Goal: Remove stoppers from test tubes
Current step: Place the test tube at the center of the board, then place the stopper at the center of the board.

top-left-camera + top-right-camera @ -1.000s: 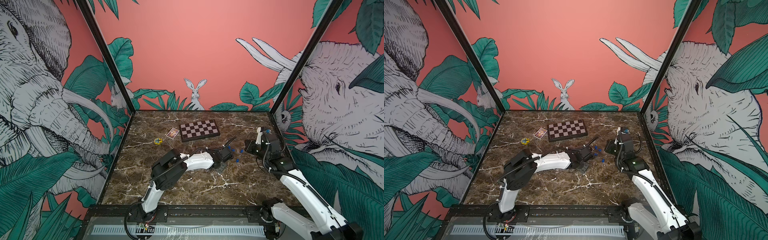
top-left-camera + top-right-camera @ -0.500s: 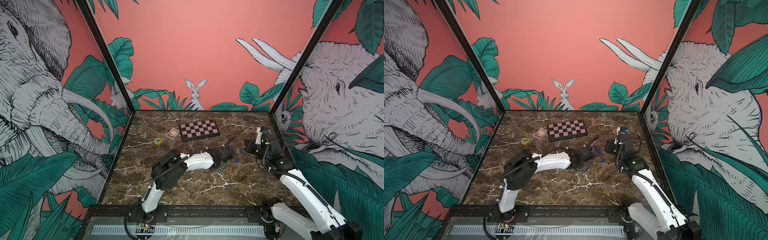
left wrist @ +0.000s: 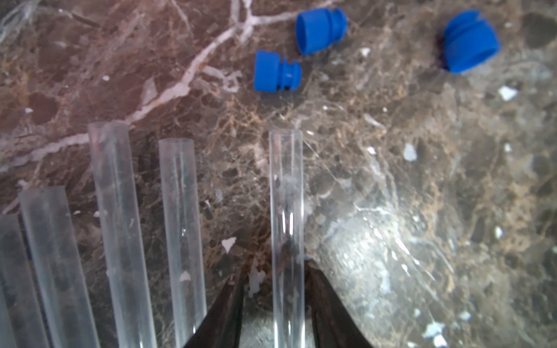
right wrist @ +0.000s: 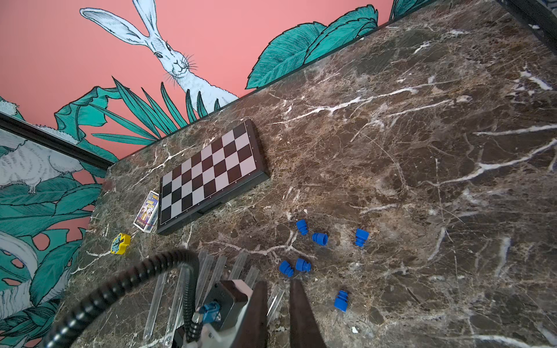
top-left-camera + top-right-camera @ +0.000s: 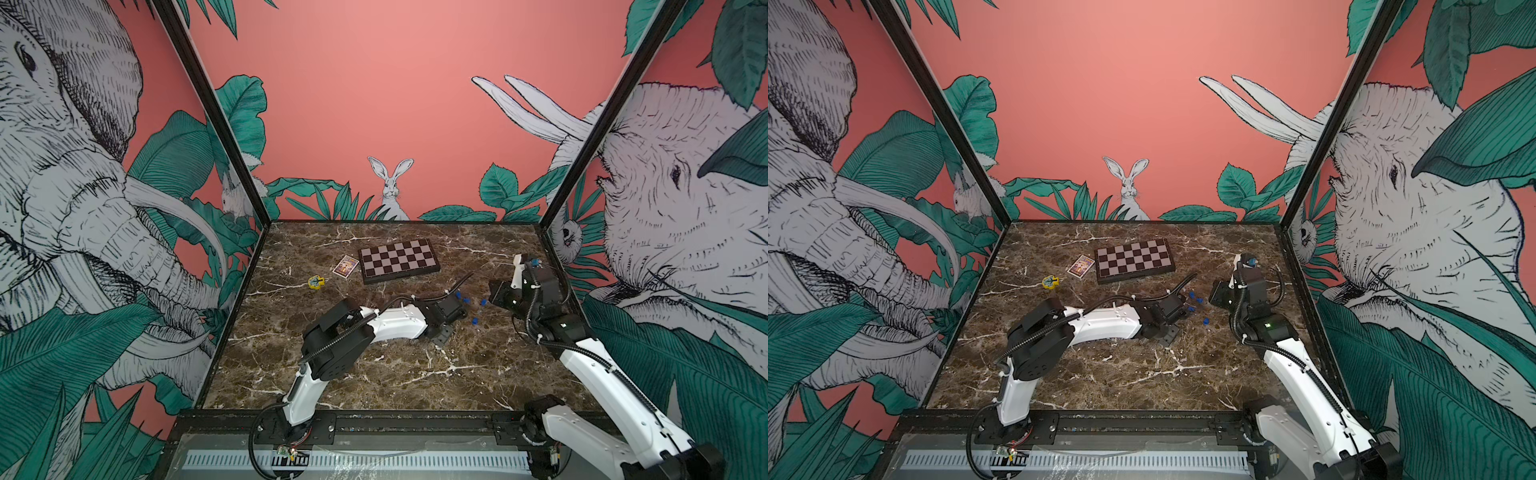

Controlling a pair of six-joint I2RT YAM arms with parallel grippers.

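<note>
Several clear test tubes (image 3: 120, 217) lie side by side on the marble with open mouths. One test tube (image 3: 286, 211) lies between the spread fingers of my left gripper (image 3: 275, 289). It lies against one finger, and a gap shows on its other side. Three loose blue stoppers (image 3: 275, 70) lie just past the tube mouths. In both top views my left gripper (image 5: 451, 309) is low over the tubes, and my right gripper (image 5: 494, 296) hovers just to its right. In the right wrist view my right gripper (image 4: 277, 289) is shut with nothing in it, above several scattered stoppers (image 4: 320, 238).
A chessboard (image 5: 398, 261) lies at the back middle, with a small card box (image 5: 345, 266) and a yellow-and-blue toy (image 5: 316, 282) to its left. The left arm's cable (image 4: 126, 283) arches over the tubes (image 4: 238, 265). The enclosure walls stand close on three sides.
My left gripper's jaws have spread apart off the tube. The right arm has barely moved and its gripper has stayed shut.
</note>
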